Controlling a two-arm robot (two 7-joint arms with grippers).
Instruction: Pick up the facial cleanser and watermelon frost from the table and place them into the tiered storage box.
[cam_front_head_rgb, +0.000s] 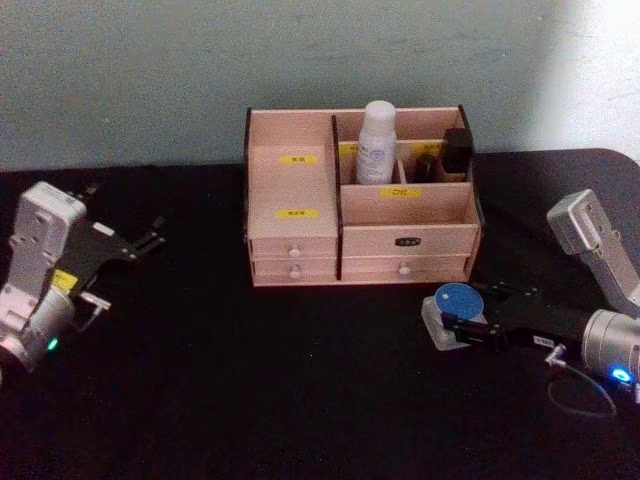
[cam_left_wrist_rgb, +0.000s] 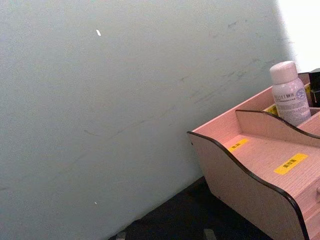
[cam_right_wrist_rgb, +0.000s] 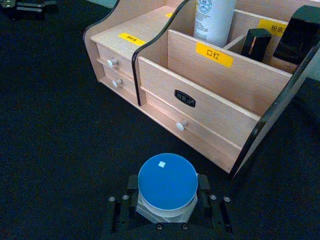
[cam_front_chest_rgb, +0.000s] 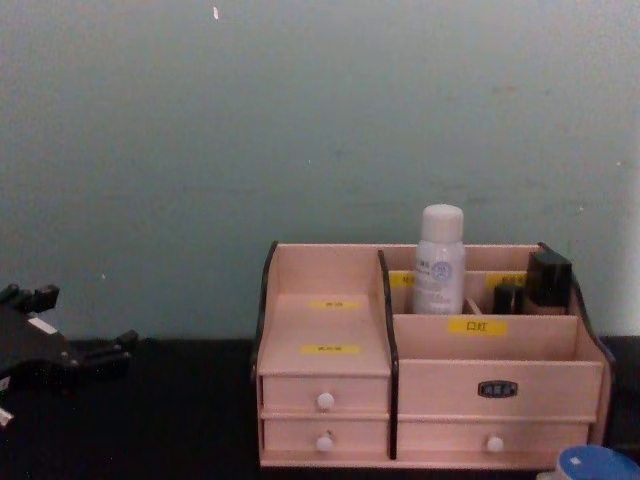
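The facial cleanser (cam_front_head_rgb: 377, 140) stands in the tiered storage box (cam_front_head_rgb: 290, 190). My right hand (cam_front_head_rgb: 462, 310) looks clamped on the watermelon frost (cam_front_head_rgb: 458, 298), low on the bench (cam_front_head_rgb: 250, 390) before the drawers. Next I'd lift it over the front wall. My left hand (cam_front_head_rgb: 128, 248) sits parked, fingers apart.

Left gripper (cam_front_head_rgb: 150, 238) idle, jaws apart; right gripper (cam_front_head_rgb: 468, 308) low, forward.
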